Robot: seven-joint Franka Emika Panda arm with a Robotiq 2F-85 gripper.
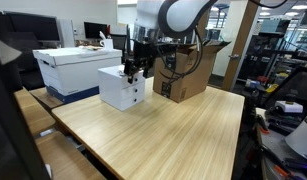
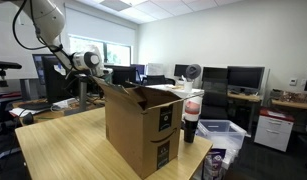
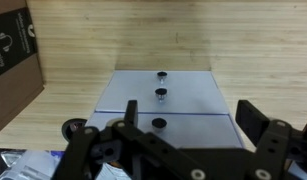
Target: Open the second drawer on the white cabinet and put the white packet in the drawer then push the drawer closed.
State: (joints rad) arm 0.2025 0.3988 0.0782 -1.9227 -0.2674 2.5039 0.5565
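The white cabinet (image 1: 123, 90) stands on the wooden table, between a white storage box and a cardboard box. Its drawers look shut. In the wrist view its white panels (image 3: 188, 95) fill the middle, with small dark pulls (image 3: 161, 92) in a row; I cannot tell which belongs to the second drawer. My gripper (image 1: 136, 70) hangs just above the cabinet's front edge, open and empty (image 3: 189, 110). A clear plastic bin beyond the table edge shows at the bottom left, partly hidden by the gripper. In an exterior view the cardboard box hides the cabinet.
A brown cardboard box (image 1: 188, 72) with open flaps stands close beside the cabinet and also shows in the other two views (image 2: 143, 125) (image 3: 13, 50). A large white lidded storage box (image 1: 78, 68) stands on the other side. The wooden table (image 1: 173, 135) stretches toward the front.
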